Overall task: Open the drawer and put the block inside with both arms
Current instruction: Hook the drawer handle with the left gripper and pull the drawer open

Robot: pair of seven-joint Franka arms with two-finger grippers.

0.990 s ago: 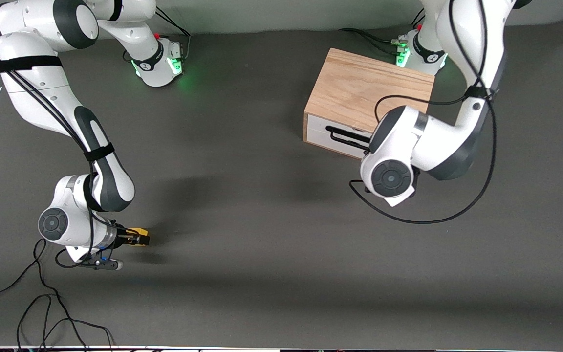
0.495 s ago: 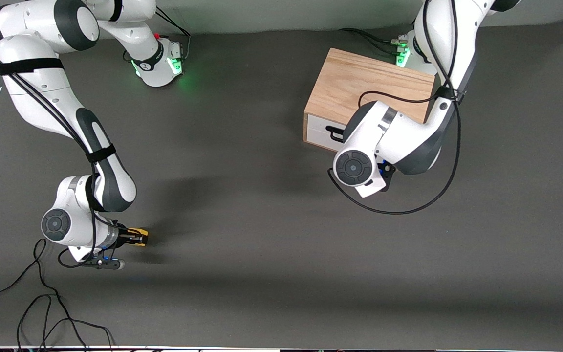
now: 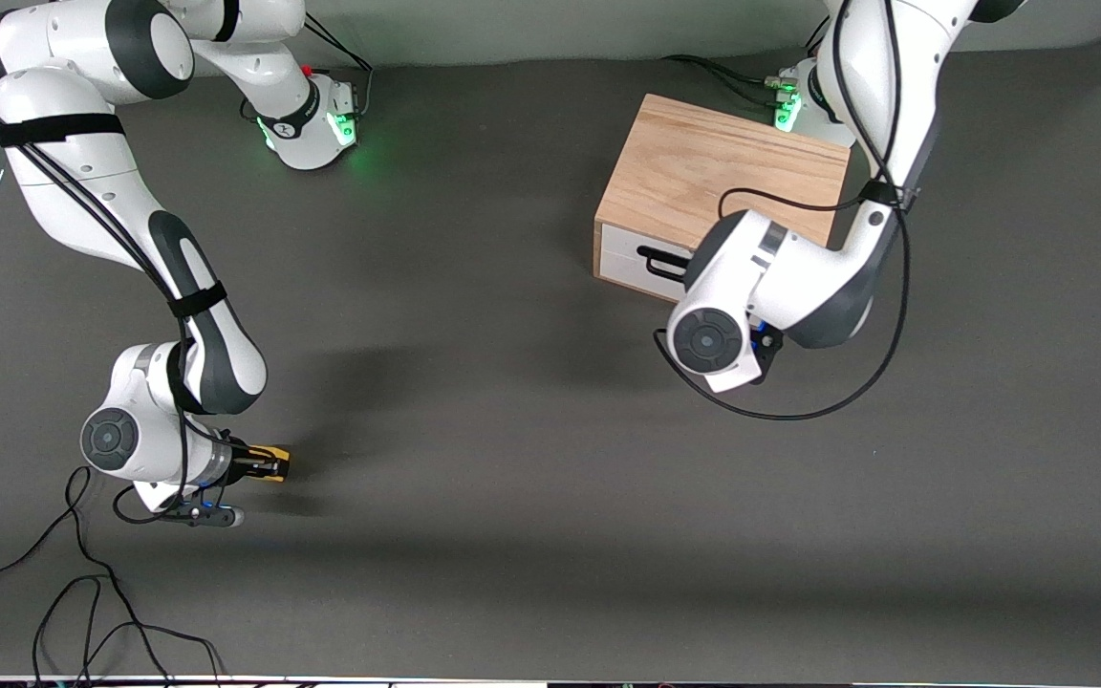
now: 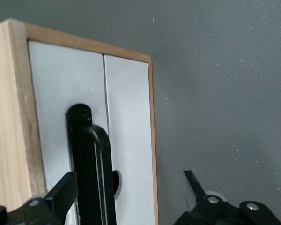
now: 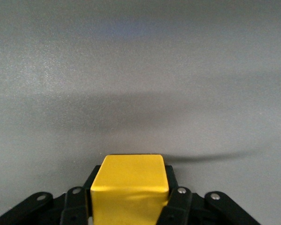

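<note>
The yellow block point(image 3: 281, 457) point(image 5: 129, 185) sits low at the table near the right arm's end, with my right gripper point(image 3: 264, 467) point(image 5: 129, 204) shut on it, a finger pressed to each side. The wooden cabinet point(image 3: 723, 177) stands toward the left arm's end. Its white drawer point(image 3: 622, 256) point(image 4: 126, 117) is closed. My left gripper point(image 4: 129, 190) is open in front of the drawer. The black handle point(image 3: 658, 260) point(image 4: 91, 159) lies between its fingers, close to one of them. In the front view the left wrist point(image 3: 711, 339) hides that gripper.
Loose black cables point(image 3: 82, 612) lie on the dark mat near the front edge at the right arm's end. A cable loop point(image 3: 799, 411) hangs from the left arm in front of the cabinet. Both green-lit bases point(image 3: 321, 129) stand along the back edge.
The left wrist swung along the drawer front toward the right arm's end, then eased back a little. The right arm stays put with the block between its fingers.
</note>
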